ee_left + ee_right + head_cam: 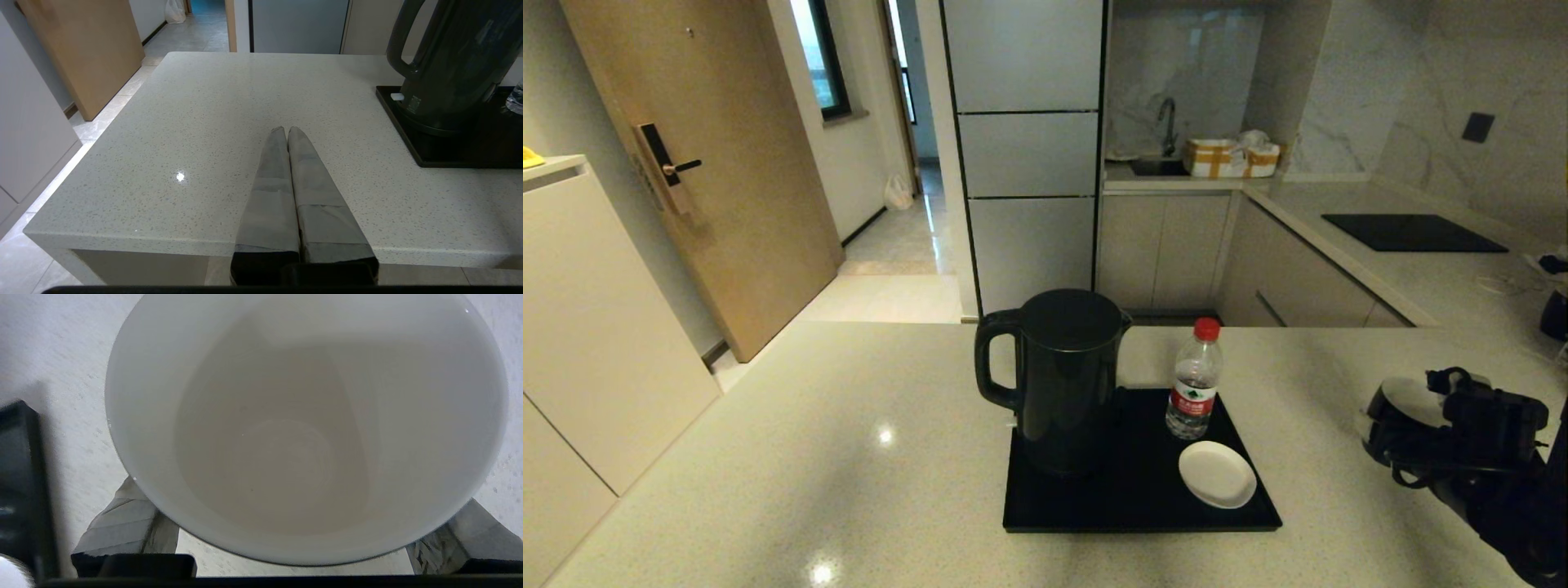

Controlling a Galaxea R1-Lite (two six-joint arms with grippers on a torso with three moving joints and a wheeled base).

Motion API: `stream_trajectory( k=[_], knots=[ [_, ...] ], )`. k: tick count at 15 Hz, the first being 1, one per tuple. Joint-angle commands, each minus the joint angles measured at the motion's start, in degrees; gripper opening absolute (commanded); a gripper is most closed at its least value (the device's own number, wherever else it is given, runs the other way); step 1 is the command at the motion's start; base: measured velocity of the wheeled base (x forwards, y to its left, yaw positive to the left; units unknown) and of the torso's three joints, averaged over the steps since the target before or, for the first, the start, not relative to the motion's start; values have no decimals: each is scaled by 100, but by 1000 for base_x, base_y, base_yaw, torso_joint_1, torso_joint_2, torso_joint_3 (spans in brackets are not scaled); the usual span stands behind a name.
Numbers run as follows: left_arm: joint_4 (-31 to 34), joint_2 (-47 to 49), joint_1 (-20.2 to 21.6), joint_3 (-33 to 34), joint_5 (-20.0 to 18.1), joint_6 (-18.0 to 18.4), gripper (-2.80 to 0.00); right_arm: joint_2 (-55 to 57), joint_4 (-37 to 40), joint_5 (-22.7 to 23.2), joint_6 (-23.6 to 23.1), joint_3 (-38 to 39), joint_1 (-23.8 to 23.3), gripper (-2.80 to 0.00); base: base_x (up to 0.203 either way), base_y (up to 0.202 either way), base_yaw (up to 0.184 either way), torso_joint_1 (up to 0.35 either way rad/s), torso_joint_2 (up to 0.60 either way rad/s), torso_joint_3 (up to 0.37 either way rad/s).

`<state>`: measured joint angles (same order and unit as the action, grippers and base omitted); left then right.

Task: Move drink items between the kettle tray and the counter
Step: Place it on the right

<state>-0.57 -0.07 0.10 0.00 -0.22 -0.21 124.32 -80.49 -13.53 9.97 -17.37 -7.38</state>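
Note:
The black kettle (1066,384) stands on the left part of the black kettle tray (1135,500) on the beige counter (809,457). Behind the white saucer (1217,474), the red-capped bottle (1194,384) stands upright on the tray's right side. Right of the tray is the black cup with a white inside (1409,398). My right gripper (1417,429) reaches over it from the right. In the right wrist view the cup (302,416) fills the picture, and the right gripper (300,490) has a finger against each side below the rim. My left gripper (287,130) is shut and empty, over the counter's near edge left of the kettle (453,61).
A black cooktop panel (1413,233) lies on the side counter at the back right, with a sink and boxes (1229,157) to its left. A dark object (1553,314) stands at the right edge. Bare counter stretches left of the tray.

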Motion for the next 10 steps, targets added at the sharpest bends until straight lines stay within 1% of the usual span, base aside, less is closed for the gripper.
stream_trajectory(
  k=[1,3,6,7,9,10],
  knots=[
    [-4,7,8,0,-4,-5,-280,235,-317,-14,5,350,-157,-280,0,0,0,0,0,0],
    [-4,7,-1,0,-4,-6,-280,575,-574,-103,10,427,-337,-280,0,0,0,0,0,0],
    [-4,7,7,0,3,-6,-280,803,-717,-183,7,586,-403,-280,0,0,0,0,0,0],
    [-4,7,-1,0,-4,-6,-280,797,-717,-160,37,704,-269,-280,0,0,0,0,0,0],
    [-4,-1,5,0,0,-6,-280,774,-717,-170,72,854,448,-280,0,0,0,0,0,0],
    [-4,7,-1,0,-4,-6,-280,766,-717,-190,79,852,707,-280,0,0,0,0,0,0]
  ],
)
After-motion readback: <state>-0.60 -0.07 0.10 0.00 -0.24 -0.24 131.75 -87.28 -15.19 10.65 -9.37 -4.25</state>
